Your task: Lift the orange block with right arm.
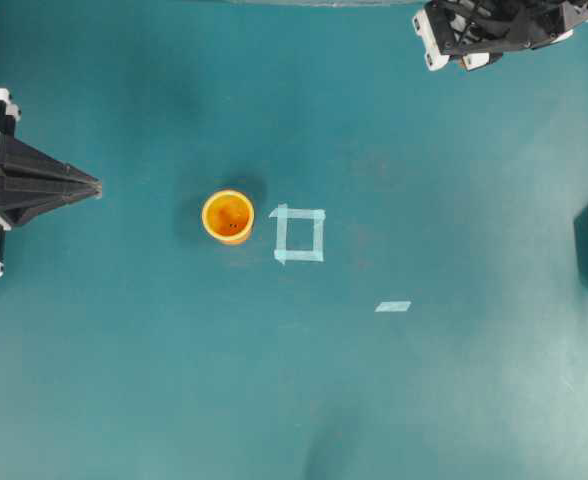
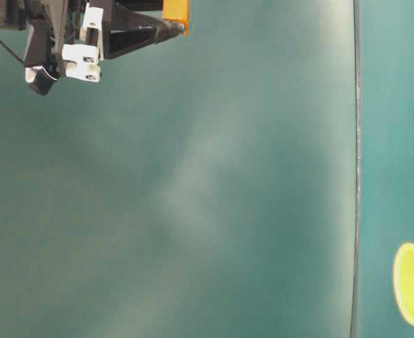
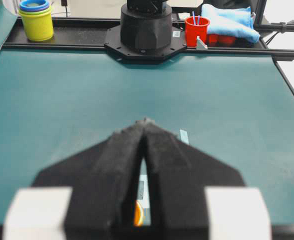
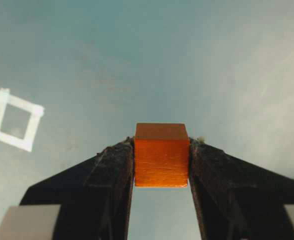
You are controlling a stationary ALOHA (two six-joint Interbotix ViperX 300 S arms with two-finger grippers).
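A: Where is the orange block [image 4: 161,155] right now?

B: Clamped between the two black fingers of the right gripper [image 4: 161,162], one finger flat on each side face. In the wrist view the green table [image 4: 187,60] lies well below it, so I judge it is already lifted clear. In the table-level view a sliver of the block shows at the top edge, at the tip of the fingers.

A: So what could still go wrong?

B: Mostly a slip. Only the fingertips bear on the block, and its faces look smooth, so a jolt or a small loosening could let it slide out and drop. From that height it would probably bounce or roll away.

A: Anything it could hit down there?

B: The orange-yellow cup [image 1: 228,216] stands just beside the taped square [image 1: 300,234] near the middle of the table, well apart from the right arm [image 1: 494,30], which sits at the upper right corner of the overhead view. A short strip of tape [image 1: 393,306] lies further off. A falling block would likely miss them all.

A: And the other arm?

B: The left gripper [image 3: 145,125] rests at its own edge with its fingers pressed together, holding nothing, well away from the block. I see little risk of a clash.
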